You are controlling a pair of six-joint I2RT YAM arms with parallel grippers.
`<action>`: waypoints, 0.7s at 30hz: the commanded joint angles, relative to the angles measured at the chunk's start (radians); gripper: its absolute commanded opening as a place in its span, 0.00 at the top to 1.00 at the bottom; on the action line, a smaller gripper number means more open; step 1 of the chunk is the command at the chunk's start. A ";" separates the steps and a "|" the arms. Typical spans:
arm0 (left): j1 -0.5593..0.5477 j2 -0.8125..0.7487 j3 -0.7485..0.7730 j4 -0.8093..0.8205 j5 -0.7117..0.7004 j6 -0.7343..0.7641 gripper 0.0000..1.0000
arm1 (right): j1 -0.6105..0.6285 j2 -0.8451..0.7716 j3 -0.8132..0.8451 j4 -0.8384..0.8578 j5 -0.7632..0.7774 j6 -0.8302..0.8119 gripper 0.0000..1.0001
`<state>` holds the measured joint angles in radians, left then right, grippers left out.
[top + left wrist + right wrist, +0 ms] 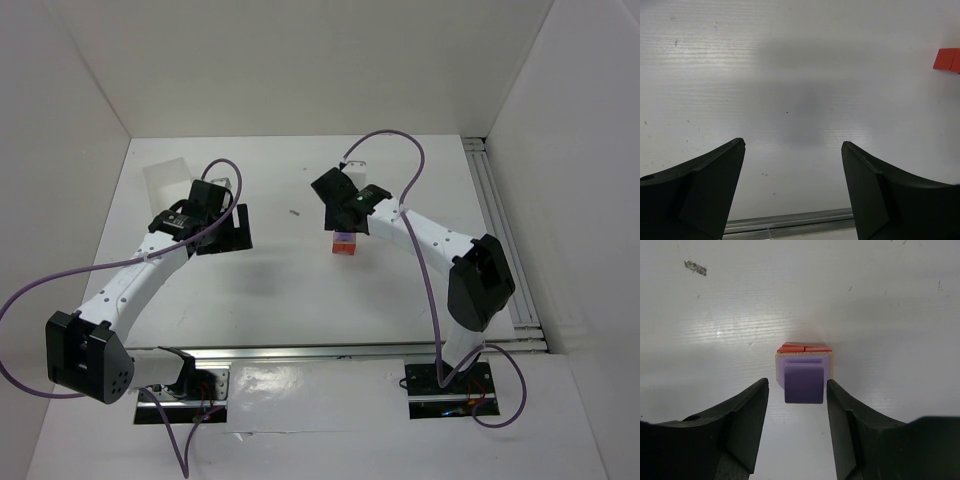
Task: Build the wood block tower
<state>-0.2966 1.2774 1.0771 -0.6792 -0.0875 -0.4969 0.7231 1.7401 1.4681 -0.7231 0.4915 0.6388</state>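
Note:
The wood block tower (344, 244) stands mid-table: red-orange blocks at the bottom, a pale tan layer, lilac blocks on top. In the right wrist view the tower (804, 376) rises between my fingertips, its lilac top block just ahead of them. My right gripper (797, 390) is open and hovers over the tower (340, 205), touching nothing. My left gripper (793, 145) is open and empty above bare table to the left (222, 225). A red-orange edge of the tower (946, 59) shows at the far right of the left wrist view.
A translucent white plastic box (168, 180) stands at the back left, beside the left gripper. A tiny dark speck (294, 212) lies between the grippers. A metal rail (505, 240) runs along the right side and another along the near edge (790, 222).

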 commanded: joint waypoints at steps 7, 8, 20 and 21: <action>-0.003 -0.015 -0.002 0.018 0.012 0.011 0.09 | 0.012 0.012 0.098 -0.038 0.070 -0.005 0.14; -0.003 -0.015 -0.002 0.018 0.012 0.011 0.09 | 0.012 0.012 0.128 -0.050 0.070 -0.005 0.10; -0.003 -0.024 0.027 0.007 0.012 0.011 0.09 | -0.138 -0.013 0.314 -0.185 0.237 -0.053 0.00; -0.003 -0.024 0.038 0.007 0.012 0.011 0.09 | -0.166 -0.048 0.298 -0.185 0.237 -0.053 0.00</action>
<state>-0.2966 1.2774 1.0775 -0.6796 -0.0814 -0.4969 0.6369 1.7638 1.7622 -0.8368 0.6476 0.5926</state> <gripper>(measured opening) 0.908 0.999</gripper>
